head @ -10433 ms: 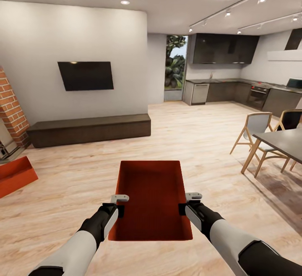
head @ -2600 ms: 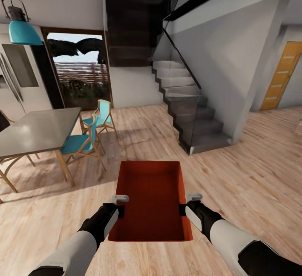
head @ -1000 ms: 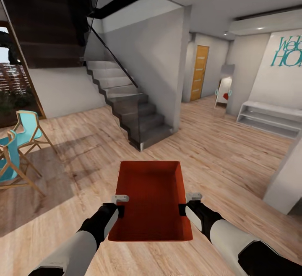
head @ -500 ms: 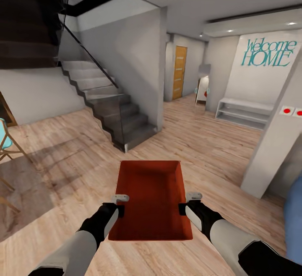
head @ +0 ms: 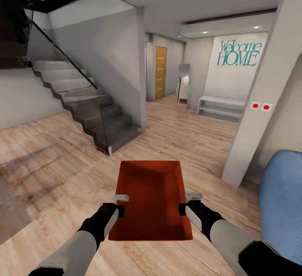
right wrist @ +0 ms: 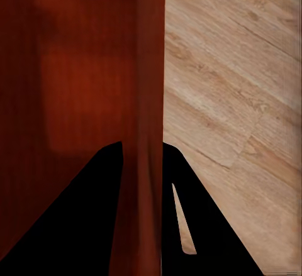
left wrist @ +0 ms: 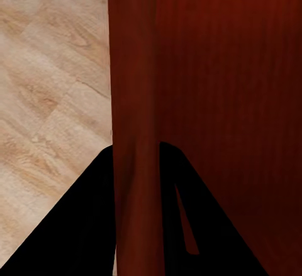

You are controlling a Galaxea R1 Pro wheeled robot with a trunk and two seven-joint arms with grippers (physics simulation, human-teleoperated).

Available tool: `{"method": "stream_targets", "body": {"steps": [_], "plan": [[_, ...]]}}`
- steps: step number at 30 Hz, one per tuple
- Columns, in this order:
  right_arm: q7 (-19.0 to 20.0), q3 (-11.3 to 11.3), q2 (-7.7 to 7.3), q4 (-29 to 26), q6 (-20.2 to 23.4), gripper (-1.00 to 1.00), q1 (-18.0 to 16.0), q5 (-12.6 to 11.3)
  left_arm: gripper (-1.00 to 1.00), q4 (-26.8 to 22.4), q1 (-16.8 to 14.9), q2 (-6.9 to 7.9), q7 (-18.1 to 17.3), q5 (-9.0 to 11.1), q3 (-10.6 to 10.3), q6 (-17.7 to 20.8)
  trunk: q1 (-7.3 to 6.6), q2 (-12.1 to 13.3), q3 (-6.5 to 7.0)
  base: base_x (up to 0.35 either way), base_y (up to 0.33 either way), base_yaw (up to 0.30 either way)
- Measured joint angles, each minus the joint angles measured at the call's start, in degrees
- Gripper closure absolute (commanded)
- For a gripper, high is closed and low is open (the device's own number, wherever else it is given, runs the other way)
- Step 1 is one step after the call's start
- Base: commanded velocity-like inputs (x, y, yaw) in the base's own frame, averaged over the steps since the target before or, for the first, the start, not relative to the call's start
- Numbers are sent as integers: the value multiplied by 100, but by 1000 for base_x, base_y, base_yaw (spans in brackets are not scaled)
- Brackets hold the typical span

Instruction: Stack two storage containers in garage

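Head view, left to right: grey staircase (head: 90, 112) with glass rail; honey-wood door (head: 160, 72) down the hall; white shelf (head: 220, 109) under the "Welcome HOME" lettering (head: 238, 53); white pillar (head: 262, 95) with two red buttons; blue sofa (head: 282, 200) at the edge. Light wood plank floor (head: 46, 183) throughout.

Orange-red bin (head: 151, 200) held level above the planks, centred before the trunk. Left gripper (head: 120, 205) clamped on its left wall, wall between the fingers (left wrist: 82, 226). Right gripper (head: 187, 204) clamped on the right wall likewise.
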Motion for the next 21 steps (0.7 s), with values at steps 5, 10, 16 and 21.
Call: {"method": "stream_targets", "body": {"steps": [5, 10, 16, 21], "plan": [[15, -6, 2, 22, -2, 100, -1, 6, 100, 6, 1, -3, 2, -9, 5, 10, 0, 0, 0, 0, 0, -35], [5, -4, 7, 21, -2, 100, -2, 4, 100, 7, 1, 2, 0, -3, 1, 8, 0, 0, 0, 0, 0, -2], [20, 0, 5, 42, -4, 100, -1, -1, 100, 23, 1, -4, 2, -8, 6, 8, 0, 0, 0, 0, 0, 0], [-17, 1, 6, -14, 0, 100, -1, -4, 100, -15, 1, 12, -9, 18, -15, 2, 0, 0, 0, 0, 0, 0]]}}
